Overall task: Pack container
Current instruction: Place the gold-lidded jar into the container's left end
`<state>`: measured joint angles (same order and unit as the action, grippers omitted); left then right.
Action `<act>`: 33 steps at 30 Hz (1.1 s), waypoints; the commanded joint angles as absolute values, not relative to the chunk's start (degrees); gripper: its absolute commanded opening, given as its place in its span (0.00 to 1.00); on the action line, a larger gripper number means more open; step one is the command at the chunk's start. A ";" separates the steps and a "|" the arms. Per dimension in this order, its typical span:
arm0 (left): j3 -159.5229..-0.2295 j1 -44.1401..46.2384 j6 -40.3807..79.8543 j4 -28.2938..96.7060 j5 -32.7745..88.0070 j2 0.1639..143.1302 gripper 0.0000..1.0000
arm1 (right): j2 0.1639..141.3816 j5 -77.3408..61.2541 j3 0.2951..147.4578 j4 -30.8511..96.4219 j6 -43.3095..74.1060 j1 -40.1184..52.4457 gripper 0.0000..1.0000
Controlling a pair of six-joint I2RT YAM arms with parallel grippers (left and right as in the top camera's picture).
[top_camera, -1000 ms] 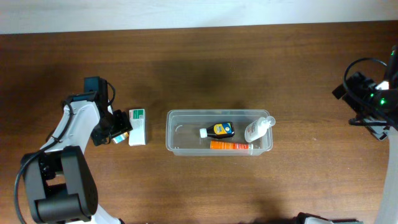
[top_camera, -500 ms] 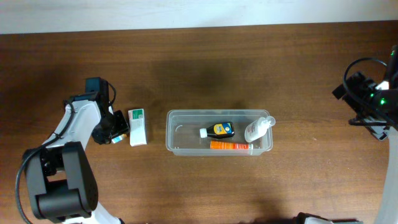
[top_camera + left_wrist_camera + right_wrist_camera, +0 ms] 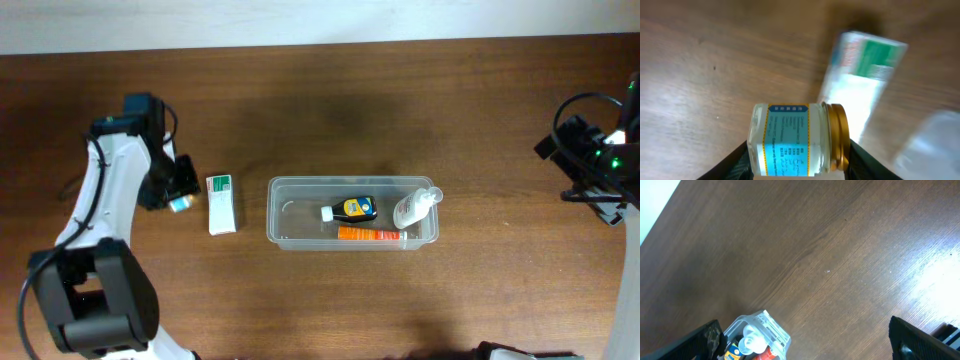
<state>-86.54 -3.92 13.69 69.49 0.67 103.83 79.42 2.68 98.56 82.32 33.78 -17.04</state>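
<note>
The clear plastic container stands mid-table and holds a black-and-yellow bottle, an orange tube and a clear bottle. Its corner shows in the right wrist view. My left gripper is shut on a small glass jar with a blue label and gold lid, held on its side above the table, left of the container. A white-and-green carton lies between the jar and the container, also in the left wrist view. My right gripper is open and empty at the far right.
Dark wooden table all around. A pale wall runs along the far edge. The right arm rests at the table's right edge with its cables.
My left gripper has lifted and moved up and slightly toward the far edge with the jar, away from the carton. The right arm and the container have not moved.
</note>
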 commanded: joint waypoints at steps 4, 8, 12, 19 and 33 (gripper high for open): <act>-92.58 8.34 12.32 69.95 5.80 94.37 0.45 | 79.53 2.57 98.89 82.32 33.23 -17.37 0.98; -92.47 18.20 16.08 67.59 5.74 94.02 0.45 | 79.53 2.57 98.89 82.32 33.23 -17.37 0.98; -91.74 26.22 20.45 63.88 5.58 96.18 0.46 | 79.53 2.57 98.89 82.32 33.23 -17.37 0.98; -91.70 36.58 24.82 58.13 5.58 104.88 0.46 | 79.53 2.57 98.89 82.32 33.23 -17.37 0.98; -91.00 39.18 24.84 60.49 -3.03 109.93 0.46 | 79.53 2.57 98.89 82.32 33.23 -17.37 0.98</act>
<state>-91.55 39.42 23.90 60.18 1.21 110.17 79.42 2.68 98.56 82.32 33.80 -17.04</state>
